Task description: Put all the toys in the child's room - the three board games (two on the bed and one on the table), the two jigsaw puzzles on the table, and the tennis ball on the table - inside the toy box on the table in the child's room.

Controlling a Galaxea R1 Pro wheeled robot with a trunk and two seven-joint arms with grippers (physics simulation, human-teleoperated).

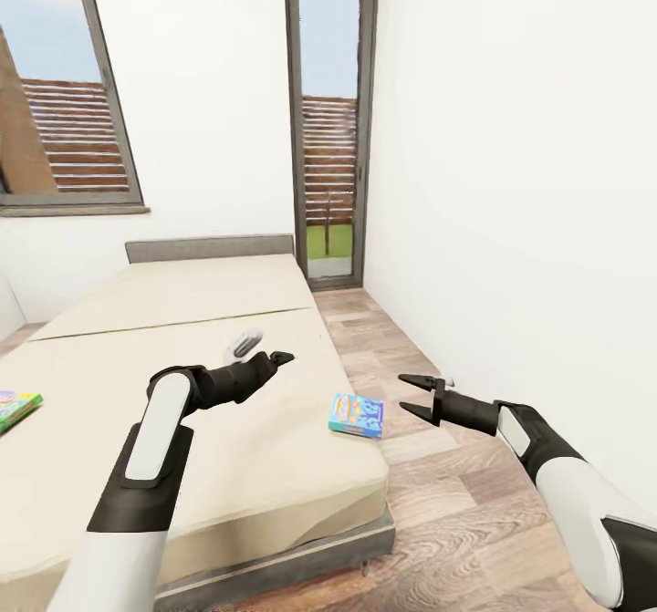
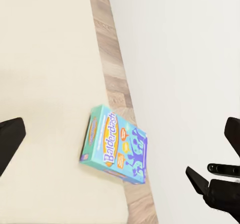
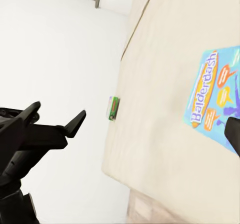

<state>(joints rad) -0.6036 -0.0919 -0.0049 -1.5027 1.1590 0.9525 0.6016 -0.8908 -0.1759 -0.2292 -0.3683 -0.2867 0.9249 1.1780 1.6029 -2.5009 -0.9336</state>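
A wide bed [image 1: 182,357] with a cream mattress and a grey headboard fills the left part of the head view, standing on a wood-plank floor [image 1: 429,493] between white walls. A flat turquoise board game box with "Balderdash" lettering [image 1: 357,414] lies on the mattress at its right edge, close to the foot corner and just beside the strip of floor that runs along the right wall. The left wrist view shows the same box [image 2: 115,151] lying flat, one end reaching the mattress edge above the floorboards; the right wrist view catches it [image 3: 214,99] from the side, flat on the cream surface.

A second flat game box in green with bright colours [image 1: 16,409] lies at the far left edge of the mattress, partly cut off by the frame; in the right wrist view it appears as a small green sliver [image 3: 114,108] at the opposite edge of the bed.

The left pincer [image 1: 258,351] hovers above the middle of the mattress, well apart from both boxes, its black fingers spread and holding nothing. The right pincer [image 1: 418,395] hangs over the floor just beside the turquoise box, its two pointed fingers spread wide, with nothing between them.

A tall narrow glass door [image 1: 328,129] and a window [image 1: 64,83] stand in the far wall.
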